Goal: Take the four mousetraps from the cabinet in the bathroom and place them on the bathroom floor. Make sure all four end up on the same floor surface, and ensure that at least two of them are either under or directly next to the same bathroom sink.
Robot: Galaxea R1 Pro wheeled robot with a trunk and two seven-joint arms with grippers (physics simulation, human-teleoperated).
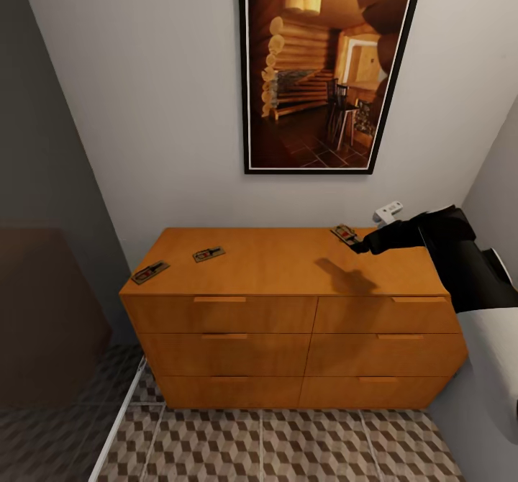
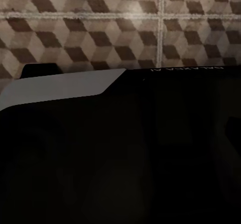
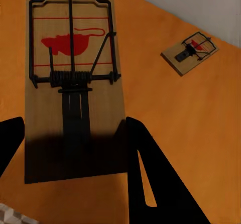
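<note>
Two dark fingers of the right gripper [image 1: 357,244] reach over the right rear part of the cabinet [image 1: 288,266] top in the head view, at a mousetrap [image 1: 345,234] whose far end sticks out past the fingertips. Two more mousetraps [image 1: 208,254] [image 1: 150,272] lie flat near the cabinet top's left end, well apart from the gripper. A framed picture of a log cabin [image 1: 327,65] hangs on the wall above. Cube-patterned bathroom floor [image 1: 288,446] shows below the drawers.

Left wrist view: floor tiles [image 2: 100,28] beyond dark robot bodywork; whether the left fingers are spread or closed cannot be told.

Right wrist view: the fingers [image 3: 150,174] stand spread, one at each side of the near end of a mousetrap [image 3: 73,78] with a red mouse print. Another mousetrap [image 3: 191,52] lies farther off on the orange top.
</note>
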